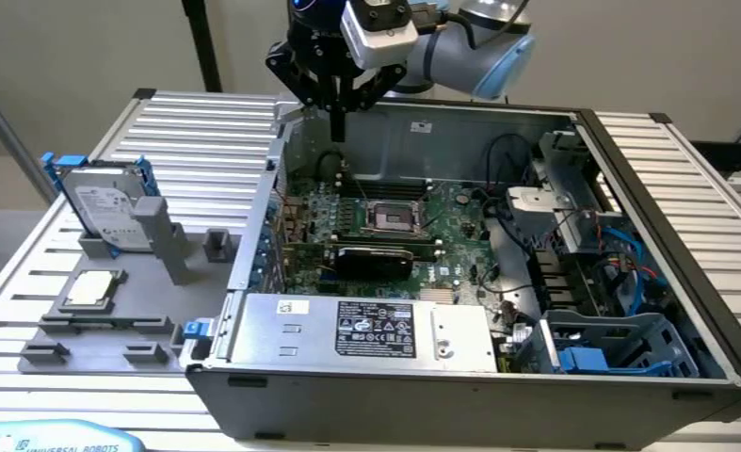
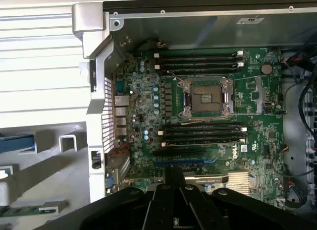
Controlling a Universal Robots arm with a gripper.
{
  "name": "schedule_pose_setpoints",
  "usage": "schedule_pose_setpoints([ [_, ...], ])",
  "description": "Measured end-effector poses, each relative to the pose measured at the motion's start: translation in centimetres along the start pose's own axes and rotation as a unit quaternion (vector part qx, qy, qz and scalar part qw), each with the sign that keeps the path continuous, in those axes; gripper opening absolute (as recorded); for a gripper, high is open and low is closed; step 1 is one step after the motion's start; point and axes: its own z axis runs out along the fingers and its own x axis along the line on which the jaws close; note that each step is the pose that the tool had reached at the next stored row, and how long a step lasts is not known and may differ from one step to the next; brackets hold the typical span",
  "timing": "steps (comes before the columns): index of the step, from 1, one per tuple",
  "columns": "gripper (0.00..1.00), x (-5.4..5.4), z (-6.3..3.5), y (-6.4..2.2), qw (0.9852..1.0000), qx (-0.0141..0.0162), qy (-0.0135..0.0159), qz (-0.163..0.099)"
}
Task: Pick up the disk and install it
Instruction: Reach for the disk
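Hangs above the far wall of the open dark-grey metal computer case [image 1: 471, 405] with the black pincer [image 1: 337, 130] pressed together, gripping nothing, tips aimed down toward the green motherboard [image 1: 459, 202]. Looks down, in the wrist view, onto the square metal-framed processor socket [image 2: 207, 100]. Finds the flat silver-grey disk [image 1: 104, 212], white-labelled and framed in bright blue plastic, standing on edge and leaning in a grey plastic rack [image 1: 94, 325] near the edge of the ribbed aluminium bench [image 1: 194, 122] at the exterior view's left — outside the case, well apart from the pincer. Shows a small square silver chip [image 1: 94, 287] lying flat on the same rack, near the disk.
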Motion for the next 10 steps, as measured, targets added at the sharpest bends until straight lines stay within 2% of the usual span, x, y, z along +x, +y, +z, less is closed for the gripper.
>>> schedule_pose_setpoints([
  [10, 0.11, 4.4, -0.09, -0.31, 1.0, 0.0, 0.0, 0.0],
])
